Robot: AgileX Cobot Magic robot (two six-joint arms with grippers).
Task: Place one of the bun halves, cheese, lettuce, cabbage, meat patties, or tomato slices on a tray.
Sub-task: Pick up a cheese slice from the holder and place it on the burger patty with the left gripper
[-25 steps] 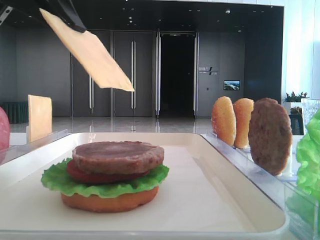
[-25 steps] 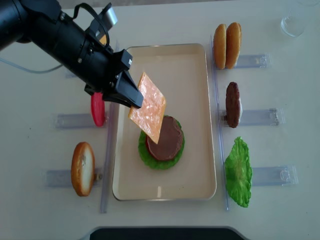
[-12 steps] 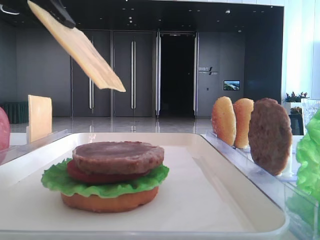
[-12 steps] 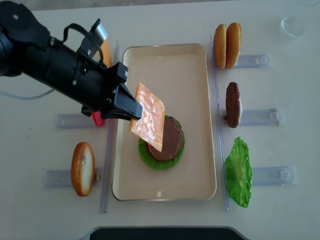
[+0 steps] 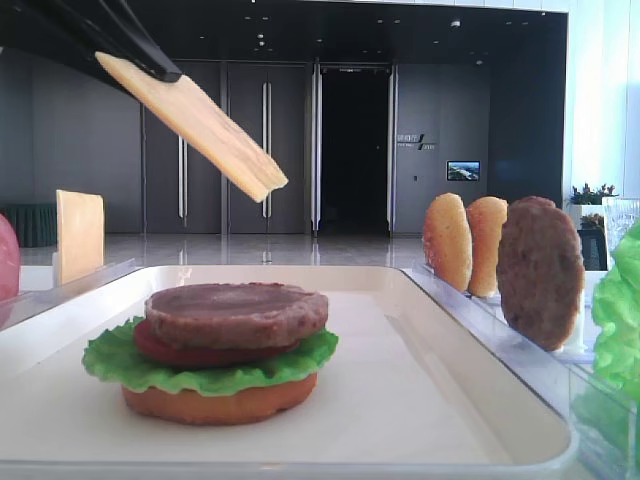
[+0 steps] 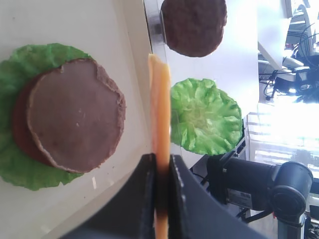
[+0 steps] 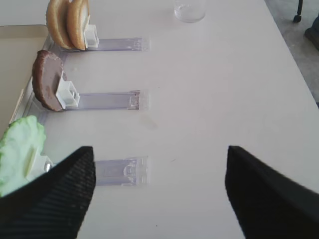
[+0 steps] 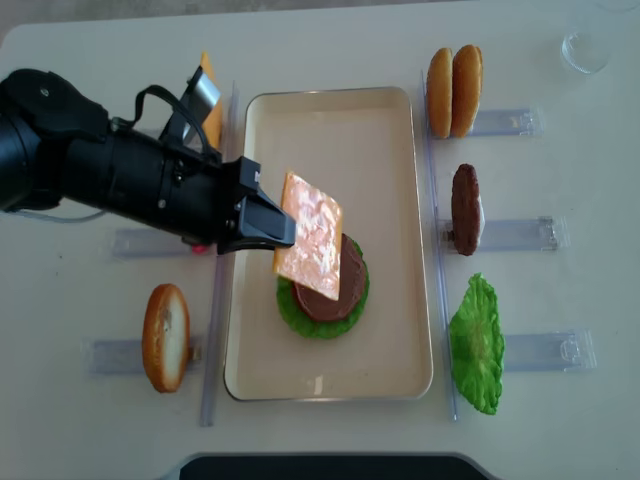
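My left gripper is shut on one edge of the cheese, a thin pale orange square slice. The slice hangs tilted in the air over the left part of the stack on the cream tray. That stack is a bun half, lettuce, a tomato slice and a meat patty on top. In the left wrist view the cheese shows edge-on between the closed jaws, right of the patty. My right gripper stands open over bare table.
Clear racks flank the tray. On the right stand two bun halves, a patty and a lettuce leaf. On the left are a bun half and another cheese slice. A glass sits far right.
The left arm has swung the cheese to the right and lower, so it now overlaps the patty from above. The stack and the right gripper have not moved.
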